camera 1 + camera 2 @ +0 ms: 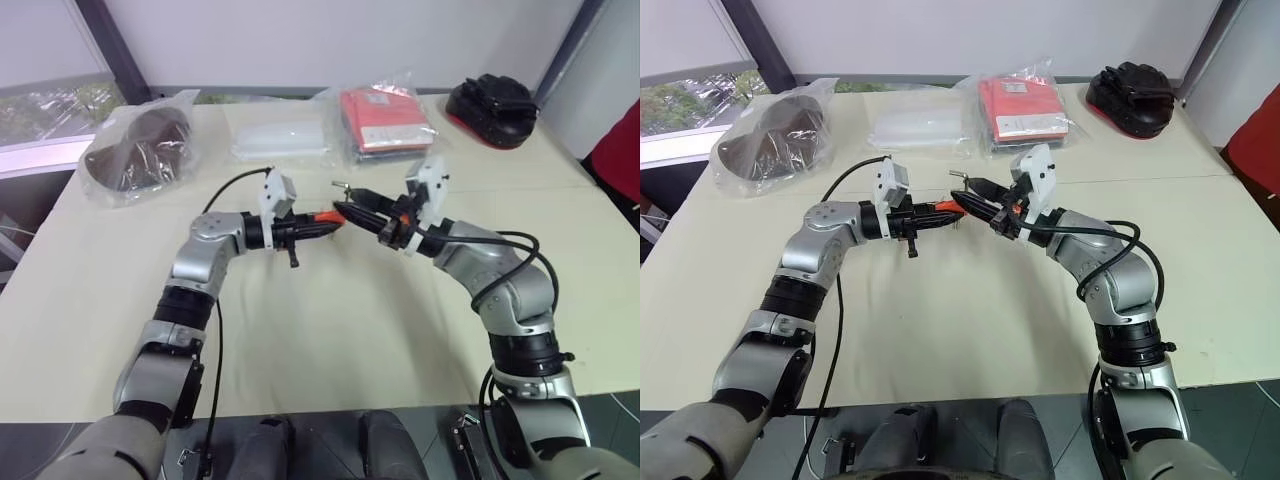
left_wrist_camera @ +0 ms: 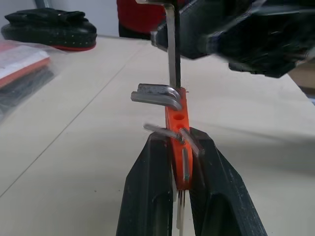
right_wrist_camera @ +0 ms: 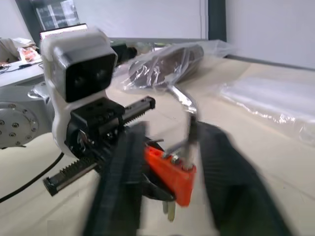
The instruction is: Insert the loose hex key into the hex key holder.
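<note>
Jaws of the left gripper (image 2: 181, 162) clench the orange-red plastic hex key holder (image 2: 178, 118); right gripper (image 1: 345, 208) jaws are closing on the thin dark metal L-shaped hex key (image 2: 172, 54), which should go straight down its hole.

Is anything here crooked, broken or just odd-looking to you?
Nothing looks broken or spilled. One oddity: the hex key holder, clamped in the left pincer, has its stored keys splayed at different angles, not lined up. The loose hex key stands upright at its top, between the right pincer's jaws.
</note>
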Robot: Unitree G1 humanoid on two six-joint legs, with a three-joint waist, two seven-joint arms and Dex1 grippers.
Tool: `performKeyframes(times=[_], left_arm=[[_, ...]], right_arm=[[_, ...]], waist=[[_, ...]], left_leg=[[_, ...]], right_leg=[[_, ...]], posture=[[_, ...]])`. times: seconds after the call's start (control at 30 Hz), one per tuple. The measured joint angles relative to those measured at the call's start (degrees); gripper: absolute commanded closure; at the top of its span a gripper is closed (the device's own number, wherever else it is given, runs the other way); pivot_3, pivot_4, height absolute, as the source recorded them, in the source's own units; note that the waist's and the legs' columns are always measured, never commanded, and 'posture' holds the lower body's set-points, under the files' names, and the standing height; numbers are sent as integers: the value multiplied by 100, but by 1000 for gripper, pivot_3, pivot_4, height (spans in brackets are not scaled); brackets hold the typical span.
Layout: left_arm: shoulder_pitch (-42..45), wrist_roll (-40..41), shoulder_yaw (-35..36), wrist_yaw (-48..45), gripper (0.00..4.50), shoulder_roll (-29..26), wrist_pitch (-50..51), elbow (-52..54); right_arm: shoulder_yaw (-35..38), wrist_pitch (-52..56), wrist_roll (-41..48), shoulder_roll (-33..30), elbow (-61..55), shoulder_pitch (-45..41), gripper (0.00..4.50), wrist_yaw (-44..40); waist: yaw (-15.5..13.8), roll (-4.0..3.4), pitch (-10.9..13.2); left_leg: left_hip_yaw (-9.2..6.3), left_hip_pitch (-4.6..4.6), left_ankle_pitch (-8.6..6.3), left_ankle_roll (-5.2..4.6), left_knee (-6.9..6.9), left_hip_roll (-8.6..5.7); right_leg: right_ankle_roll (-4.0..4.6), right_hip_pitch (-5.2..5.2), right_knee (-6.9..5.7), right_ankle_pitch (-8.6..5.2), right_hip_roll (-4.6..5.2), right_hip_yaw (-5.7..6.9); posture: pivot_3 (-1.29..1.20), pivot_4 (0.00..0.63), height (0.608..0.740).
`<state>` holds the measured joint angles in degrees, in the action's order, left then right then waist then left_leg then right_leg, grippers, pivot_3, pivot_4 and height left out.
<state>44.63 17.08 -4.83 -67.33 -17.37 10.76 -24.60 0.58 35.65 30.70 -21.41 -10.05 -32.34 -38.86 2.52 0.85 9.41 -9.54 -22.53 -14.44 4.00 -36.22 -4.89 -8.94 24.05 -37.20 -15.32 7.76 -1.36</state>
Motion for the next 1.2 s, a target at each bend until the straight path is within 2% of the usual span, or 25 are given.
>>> performKeyframes(times=[0.9,0.93,0.97,1.13,1.2], left_arm=[[56,-18,-11,39,4500,129,-125,-217],[59,-18,-11,41,4500,130,-133,-222],[71,-20,-10,68,4500,130,-134,-232],[86,-23,-10,106,4500,107,-134,-249],[86,-26,-11,97,4500,61,-133,-251]], right_arm=[[-31,-12,-67,-135,-32,80,4395,-49],[-32,-30,-74,-132,-34,80,3797,-48],[-51,-47,-71,-111,-47,81,3466,-58],[-125,-131,-69,-131,-105,80,1022,-187],[-126,-165,-70,-206,-122,80,1022,-220]], waist=[[0,0,0],[0,0,0],[0,0,0],[1,0,0],[-5,0,0]], left_leg=[[0,0,0,0,1,0],[0,0,0,0,1,0],[0,0,0,0,1,0],[0,0,0,0,1,0],[0,0,0,0,1,0]], right_leg=[[0,0,0,0,0,0],[0,0,0,0,0,0],[0,0,0,0,0,0],[0,0,0,0,0,0],[0,0,0,0,0,0]], posture=[[0,150,740],[0,150,740],[0,150,740],[0,150,740],[0,150,740]])
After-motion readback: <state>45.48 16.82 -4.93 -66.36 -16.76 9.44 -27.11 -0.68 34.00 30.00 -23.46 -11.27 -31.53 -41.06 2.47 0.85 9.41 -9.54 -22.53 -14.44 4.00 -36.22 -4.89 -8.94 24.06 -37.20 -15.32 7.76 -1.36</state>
